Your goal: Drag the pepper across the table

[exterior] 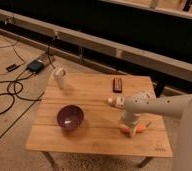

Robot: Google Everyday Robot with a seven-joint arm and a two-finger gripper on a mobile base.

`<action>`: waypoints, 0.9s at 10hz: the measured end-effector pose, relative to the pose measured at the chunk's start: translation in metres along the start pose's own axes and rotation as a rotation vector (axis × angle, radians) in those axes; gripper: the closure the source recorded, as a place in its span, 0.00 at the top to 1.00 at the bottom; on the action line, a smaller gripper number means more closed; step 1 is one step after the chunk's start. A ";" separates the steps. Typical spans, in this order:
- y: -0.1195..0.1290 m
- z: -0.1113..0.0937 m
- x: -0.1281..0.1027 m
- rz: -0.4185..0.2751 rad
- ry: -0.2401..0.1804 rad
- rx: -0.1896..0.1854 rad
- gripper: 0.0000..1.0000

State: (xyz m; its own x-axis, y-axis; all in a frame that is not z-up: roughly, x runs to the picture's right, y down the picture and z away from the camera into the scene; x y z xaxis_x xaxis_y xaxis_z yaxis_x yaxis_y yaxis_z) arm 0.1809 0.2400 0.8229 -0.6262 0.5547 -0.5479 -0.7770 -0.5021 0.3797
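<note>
The gripper (130, 128) is set down on the table (89, 142), to the right of the purple bowl (70, 117) and well apart from it. Its jaws are spread wide and nothing is seen to be clamped. The pepper (139, 128) lies low between and under them, also right of the bowl, with orange showing on both sides of the tip.

The drag is judged to be barely begun. To do it well, 1 finger should be kept low against the wood and pressed on the pepper's side, so that the slim body is not ridden over. A slow, straight pull toward the bowl is advised. The small white bottle (114, 101), right of the bowl and farther back, should be left untouched.
</note>
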 end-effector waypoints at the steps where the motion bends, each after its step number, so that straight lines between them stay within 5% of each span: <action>1: 0.000 0.000 0.000 0.000 0.000 0.000 0.65; 9: -0.004 0.001 -0.006 0.031 -0.001 -0.004 0.65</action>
State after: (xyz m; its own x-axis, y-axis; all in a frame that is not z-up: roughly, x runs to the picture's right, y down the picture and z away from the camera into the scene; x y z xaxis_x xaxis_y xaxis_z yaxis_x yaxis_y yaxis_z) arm 0.1877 0.2392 0.8262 -0.6498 0.5394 -0.5356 -0.7572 -0.5214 0.3935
